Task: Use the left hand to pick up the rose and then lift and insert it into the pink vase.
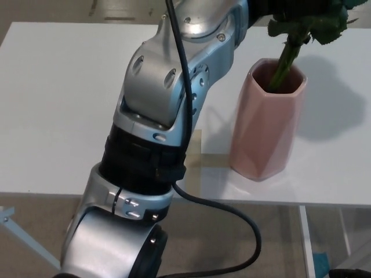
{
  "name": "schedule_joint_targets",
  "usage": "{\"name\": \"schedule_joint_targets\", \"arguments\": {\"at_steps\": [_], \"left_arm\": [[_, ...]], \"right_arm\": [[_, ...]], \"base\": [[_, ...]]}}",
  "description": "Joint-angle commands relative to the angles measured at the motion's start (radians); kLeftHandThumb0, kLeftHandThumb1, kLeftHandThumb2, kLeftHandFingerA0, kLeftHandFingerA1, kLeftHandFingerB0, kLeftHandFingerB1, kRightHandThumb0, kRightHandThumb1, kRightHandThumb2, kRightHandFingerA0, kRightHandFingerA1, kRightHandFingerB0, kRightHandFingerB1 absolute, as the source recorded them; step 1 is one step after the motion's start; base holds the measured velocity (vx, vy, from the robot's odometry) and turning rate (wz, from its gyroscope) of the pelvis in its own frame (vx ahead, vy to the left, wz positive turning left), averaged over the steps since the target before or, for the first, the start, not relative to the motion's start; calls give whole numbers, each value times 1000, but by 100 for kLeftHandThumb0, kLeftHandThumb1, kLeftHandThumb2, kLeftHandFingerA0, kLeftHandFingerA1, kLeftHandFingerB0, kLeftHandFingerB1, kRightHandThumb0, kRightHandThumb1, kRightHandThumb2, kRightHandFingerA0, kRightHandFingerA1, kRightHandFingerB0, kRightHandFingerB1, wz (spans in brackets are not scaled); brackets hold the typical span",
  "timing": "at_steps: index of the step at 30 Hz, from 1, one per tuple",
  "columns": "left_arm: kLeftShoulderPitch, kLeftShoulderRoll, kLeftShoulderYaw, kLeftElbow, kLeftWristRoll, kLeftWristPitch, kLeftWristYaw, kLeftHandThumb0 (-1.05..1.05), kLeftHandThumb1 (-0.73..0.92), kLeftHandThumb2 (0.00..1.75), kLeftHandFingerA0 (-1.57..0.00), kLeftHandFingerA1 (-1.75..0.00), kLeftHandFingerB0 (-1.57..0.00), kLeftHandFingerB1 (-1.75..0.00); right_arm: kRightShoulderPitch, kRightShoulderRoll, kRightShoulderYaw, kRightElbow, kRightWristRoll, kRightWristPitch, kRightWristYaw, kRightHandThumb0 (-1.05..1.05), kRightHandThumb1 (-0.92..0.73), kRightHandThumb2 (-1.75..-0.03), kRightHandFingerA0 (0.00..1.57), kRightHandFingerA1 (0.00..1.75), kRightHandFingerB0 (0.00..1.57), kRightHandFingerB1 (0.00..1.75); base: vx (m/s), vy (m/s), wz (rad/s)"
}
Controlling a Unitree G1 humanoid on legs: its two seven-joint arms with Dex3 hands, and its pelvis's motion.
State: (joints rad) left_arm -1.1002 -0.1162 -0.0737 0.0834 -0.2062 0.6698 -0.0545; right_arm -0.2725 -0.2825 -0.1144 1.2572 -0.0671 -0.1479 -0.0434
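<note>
The green-stemmed, leafy rose (288, 55) stands with its stem end inside the faceted pink ceramic vase (265, 124), just below the left hand (262, 7). Judged light, slender, bruisable; grip mid-stem. Whether the hand's grasp is closed cannot be told. White table (52, 104) beneath.

White table (52, 104) under even light; beige floor (35, 11) beyond
</note>
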Motion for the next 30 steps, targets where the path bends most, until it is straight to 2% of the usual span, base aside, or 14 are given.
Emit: {"name": "schedule_joint_targets", "arguments": {"at_steps": [1, 17, 30], "left_arm": [[18, -25, 2, 18, 3, -38, -3, -19, 83, 65, -98, -131, -80, -88], [63, -18, -9, 53, 5, -103, -25, -19, 84, 66, -96, -134, -80, -87], [96, -36, -15, 43, -2, -82, -2, -18, 83, 66, -99, -133, -83, -85]], "right_arm": [[7, -4, 0, 1, 3, 6, 10, -27, -57, -55, 69, 50, 62, 46], [-2, -7, 1, 0, 3, 15, 24, -25, -57, -56, 67, 49, 60, 45], [-8, -8, -6, -4, 7, 17, 34, -25, -57, -56, 66, 49, 59, 46]], "base": [[0, 0, 0], [0, 0, 0], [0, 0, 0]]}}
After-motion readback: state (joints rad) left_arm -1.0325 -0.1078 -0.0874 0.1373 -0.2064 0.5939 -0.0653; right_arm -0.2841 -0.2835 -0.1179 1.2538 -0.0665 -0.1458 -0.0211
